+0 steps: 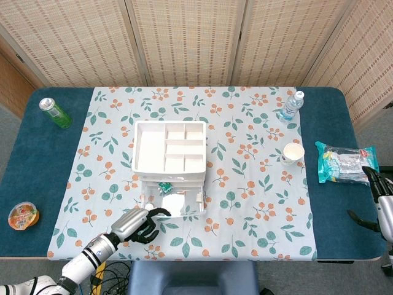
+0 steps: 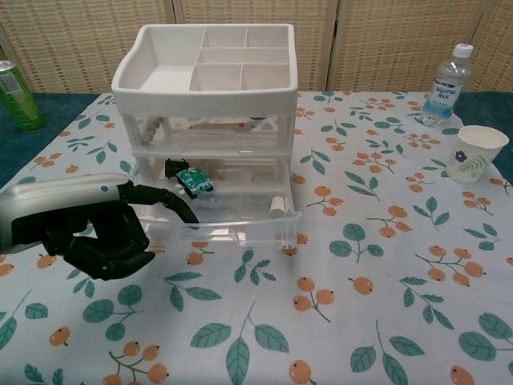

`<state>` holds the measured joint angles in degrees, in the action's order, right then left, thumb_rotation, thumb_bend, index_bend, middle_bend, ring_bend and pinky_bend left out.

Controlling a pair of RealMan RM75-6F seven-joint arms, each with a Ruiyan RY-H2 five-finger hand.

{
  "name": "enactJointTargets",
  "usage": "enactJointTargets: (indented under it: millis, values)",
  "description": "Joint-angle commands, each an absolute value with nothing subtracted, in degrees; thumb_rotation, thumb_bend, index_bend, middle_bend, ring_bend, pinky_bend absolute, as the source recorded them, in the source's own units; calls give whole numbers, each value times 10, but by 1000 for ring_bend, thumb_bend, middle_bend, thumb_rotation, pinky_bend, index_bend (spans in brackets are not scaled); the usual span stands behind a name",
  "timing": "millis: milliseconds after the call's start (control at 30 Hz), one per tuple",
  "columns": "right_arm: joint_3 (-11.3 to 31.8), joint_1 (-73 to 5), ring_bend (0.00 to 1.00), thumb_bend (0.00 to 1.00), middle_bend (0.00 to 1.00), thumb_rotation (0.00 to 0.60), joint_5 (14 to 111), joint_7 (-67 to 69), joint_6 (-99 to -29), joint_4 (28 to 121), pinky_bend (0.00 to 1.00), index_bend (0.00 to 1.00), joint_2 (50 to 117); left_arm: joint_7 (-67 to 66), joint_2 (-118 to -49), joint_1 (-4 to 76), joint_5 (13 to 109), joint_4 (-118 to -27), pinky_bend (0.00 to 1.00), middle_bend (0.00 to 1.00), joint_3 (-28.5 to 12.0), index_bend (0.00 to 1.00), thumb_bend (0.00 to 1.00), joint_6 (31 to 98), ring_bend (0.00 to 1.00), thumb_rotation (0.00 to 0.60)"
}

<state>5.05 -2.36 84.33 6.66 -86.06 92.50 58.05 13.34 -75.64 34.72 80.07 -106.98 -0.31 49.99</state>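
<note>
I have the left hand (image 2: 84, 228) low over the flowered tablecloth (image 2: 361, 289), at the front left corner of the white drawer organizer (image 2: 207, 88). One finger (image 2: 164, 200) hooks over the front edge of the lower clear drawer (image 2: 220, 212), which stands pulled out; the other fingers curl under the palm (holding nothing else that I can see). Inside the drawer lie a small green item (image 2: 192, 178) and a small white cylinder (image 2: 277, 205).

In the head view my right hand (image 1: 382, 203) sits at the far right edge of the table, well apart from the organizer, fingers partly spread and holding nothing, just below a plastic packet (image 1: 344, 163). A paper cup (image 1: 293, 153), a water bottle (image 1: 291, 106), a green can (image 1: 54, 112) and a jelly cup (image 1: 23, 216) stand around.
</note>
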Motion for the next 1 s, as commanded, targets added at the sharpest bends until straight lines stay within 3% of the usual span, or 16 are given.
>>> enactJointTargets:
  millis: [33,633,833,1000]
  values:
    - [51,-23,208,187,86,600,843,66,-861,925,245,0,580,133,-755,347,802,-1072,1000,882,-2,283,488,501,980,600]
    - [51,-23,209,187,86,600,841,67,-860,923,245,0,581,127,-751,348,812,-1082,1000,882,9,279,488,497,980,600]
    - [51,-22,209,187,86,600,840,68,-860,922,245,0,581,121,-752,342,811,-1082,1000,881,7,171,488,510,979,600]
    - [52,-23,209,187,86,600,840,68,-861,922,245,0,580,115,-742,335,818,-1090,1000,878,10,153,488,526,978,600]
